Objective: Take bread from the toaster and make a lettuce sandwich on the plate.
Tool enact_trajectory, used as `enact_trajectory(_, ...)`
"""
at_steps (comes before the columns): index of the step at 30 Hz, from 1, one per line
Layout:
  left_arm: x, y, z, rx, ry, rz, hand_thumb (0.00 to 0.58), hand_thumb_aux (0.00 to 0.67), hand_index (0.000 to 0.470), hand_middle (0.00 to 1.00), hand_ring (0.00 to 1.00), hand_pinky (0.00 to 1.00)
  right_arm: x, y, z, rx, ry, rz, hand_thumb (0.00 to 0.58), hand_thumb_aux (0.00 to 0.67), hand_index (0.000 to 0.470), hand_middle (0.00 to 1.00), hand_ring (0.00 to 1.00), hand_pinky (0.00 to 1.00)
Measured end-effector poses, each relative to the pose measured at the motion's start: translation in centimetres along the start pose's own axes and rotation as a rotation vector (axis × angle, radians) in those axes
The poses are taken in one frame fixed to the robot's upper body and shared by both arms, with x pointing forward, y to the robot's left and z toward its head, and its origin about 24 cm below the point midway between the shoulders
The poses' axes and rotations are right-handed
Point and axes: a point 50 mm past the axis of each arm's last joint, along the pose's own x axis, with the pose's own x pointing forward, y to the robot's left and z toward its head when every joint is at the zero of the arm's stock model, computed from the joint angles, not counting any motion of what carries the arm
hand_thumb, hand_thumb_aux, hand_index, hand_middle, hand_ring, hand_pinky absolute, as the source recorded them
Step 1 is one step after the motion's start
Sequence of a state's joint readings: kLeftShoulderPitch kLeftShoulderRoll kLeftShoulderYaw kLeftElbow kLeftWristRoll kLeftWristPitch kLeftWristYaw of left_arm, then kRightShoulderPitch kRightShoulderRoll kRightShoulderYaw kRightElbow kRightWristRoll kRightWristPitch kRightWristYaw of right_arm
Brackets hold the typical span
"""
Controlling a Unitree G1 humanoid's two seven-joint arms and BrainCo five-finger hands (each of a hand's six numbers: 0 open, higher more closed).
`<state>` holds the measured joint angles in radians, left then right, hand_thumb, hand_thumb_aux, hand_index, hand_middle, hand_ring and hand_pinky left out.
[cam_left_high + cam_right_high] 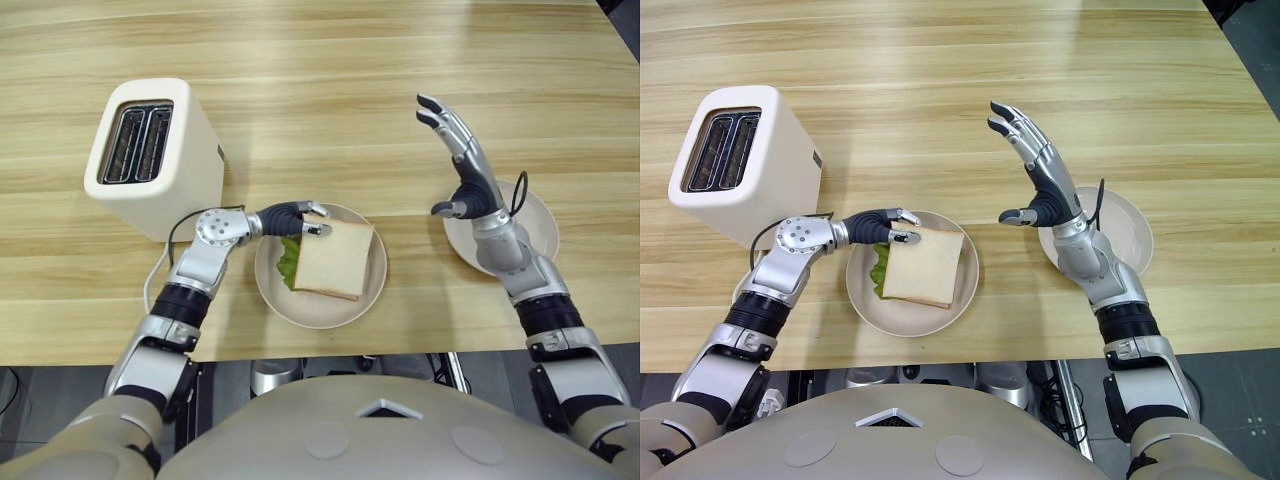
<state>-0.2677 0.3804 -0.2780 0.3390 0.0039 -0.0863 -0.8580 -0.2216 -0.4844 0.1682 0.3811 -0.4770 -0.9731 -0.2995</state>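
A cream plate [318, 308] sits at the table's near edge with green lettuce [288, 262] on it. A square bread slice [335, 260] lies on top of the lettuce. My left hand [298, 217] is at the slice's far left corner, its fingers curled around that corner. The white toaster [150, 155] stands to the left, and both its slots look dark and empty. My right hand [462, 160] is raised above the table to the right of the plate, fingers spread and holding nothing.
A second, smaller cream plate [541, 222] lies partly hidden under my right forearm. The toaster's white cord [153, 278] runs off the near edge by my left arm. Bare wooden tabletop [330, 90] stretches across the far side.
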Motion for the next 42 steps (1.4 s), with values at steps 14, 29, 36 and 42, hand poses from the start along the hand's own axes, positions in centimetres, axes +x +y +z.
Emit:
enact_trajectory(14,0.8,0.1,0.1,0.146,0.061,0.002,0.580,0.670,0.460,1.00,1.00,1.00,-2.9,5.7,3.0,-0.017,-0.181,0.568,0.000,0.000,0.000,0.00,0.00,0.00)
enact_trajectory(29,1.5,0.2,-0.5,0.209,0.104,-0.006,0.580,0.670,0.460,1.00,1.00,1.00,-3.6,9.2,5.3,-0.044,-0.299,0.771,0.000,0.000,0.000,0.00,0.00,0.00)
enact_trajectory(36,1.7,0.1,-0.8,0.206,0.116,-0.002,0.580,0.670,0.460,1.00,1.00,1.00,-4.1,10.4,4.8,-0.023,-0.248,0.923,0.000,0.000,0.000,0.00,0.00,0.00)
enact_trajectory(42,1.6,0.2,-0.8,0.225,0.126,0.007,0.580,0.670,0.460,1.00,1.00,1.00,-3.8,10.6,4.5,0.005,-0.222,0.958,0.000,0.000,0.000,0.00,0.00,0.00)
